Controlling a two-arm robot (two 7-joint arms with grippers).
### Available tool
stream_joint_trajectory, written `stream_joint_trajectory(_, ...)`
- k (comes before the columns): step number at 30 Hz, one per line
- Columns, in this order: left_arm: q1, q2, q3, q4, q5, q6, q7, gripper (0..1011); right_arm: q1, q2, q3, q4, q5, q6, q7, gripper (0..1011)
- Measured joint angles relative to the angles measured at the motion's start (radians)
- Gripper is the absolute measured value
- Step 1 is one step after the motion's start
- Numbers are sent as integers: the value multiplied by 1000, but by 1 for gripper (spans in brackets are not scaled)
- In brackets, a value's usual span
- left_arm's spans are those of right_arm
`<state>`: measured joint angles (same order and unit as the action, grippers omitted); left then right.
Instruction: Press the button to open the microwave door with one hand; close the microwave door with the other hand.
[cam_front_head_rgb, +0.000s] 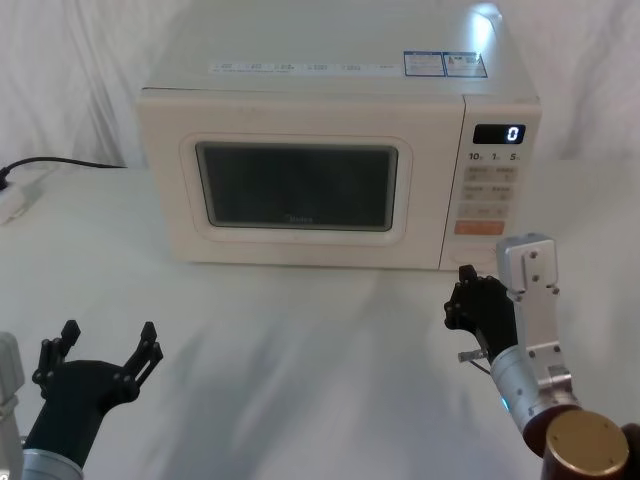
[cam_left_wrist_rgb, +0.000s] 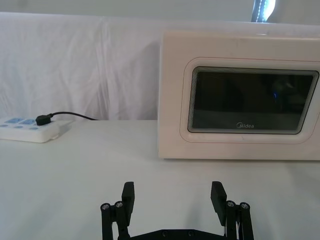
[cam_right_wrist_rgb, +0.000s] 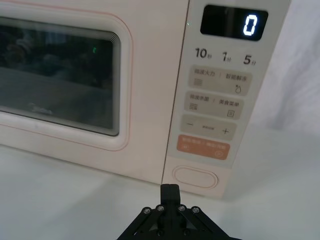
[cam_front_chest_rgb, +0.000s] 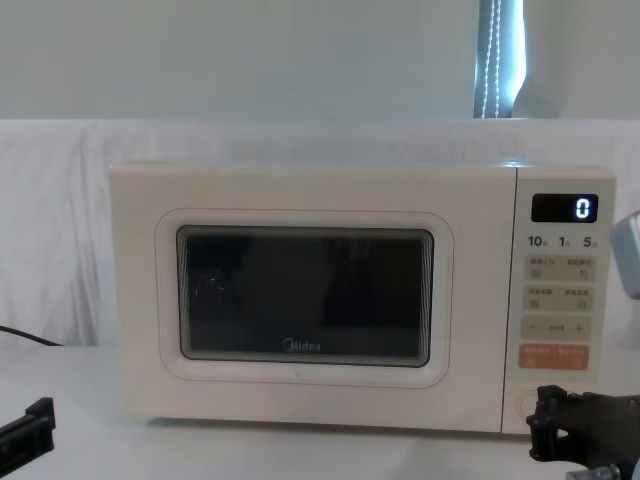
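The cream microwave (cam_front_head_rgb: 330, 100) stands at the back of the table, its display (cam_right_wrist_rgb: 234, 23) showing a blue "0". The microwave door (cam_front_head_rgb: 295, 185) is closed, flush with the front, and its dark window reads "Midea" (cam_left_wrist_rgb: 245, 126). The button (cam_right_wrist_rgb: 195, 176) is the wide cream key at the bottom of the control panel, under the orange key (cam_right_wrist_rgb: 203, 147). My right gripper (cam_front_head_rgb: 465, 275) is shut, with its tip (cam_right_wrist_rgb: 170, 187) just short of the button and slightly left of it. My left gripper (cam_front_head_rgb: 108, 335) hangs open and empty low at the front left, well clear of the door (cam_left_wrist_rgb: 173, 195).
A white power strip (cam_left_wrist_rgb: 27, 129) with a black plug and cable lies on the white cloth left of the microwave. White cloth also hangs behind it. Open table stretches between the two grippers in front of the door.
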<state>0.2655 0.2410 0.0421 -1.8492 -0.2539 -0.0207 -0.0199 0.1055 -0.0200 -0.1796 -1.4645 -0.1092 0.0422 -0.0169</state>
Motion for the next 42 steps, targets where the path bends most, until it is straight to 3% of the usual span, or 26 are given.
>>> stream_joint_trajectory(18, 0, 0, 0, 0, 0, 0, 0, 1001, 79, -43, 44, 127, -18, 15, -8, 0)
stream_joint_trajectory(42, 0, 0, 0, 0, 0, 0, 0, 1001, 186, -62, 68, 265, -48, 10, -30, 0)
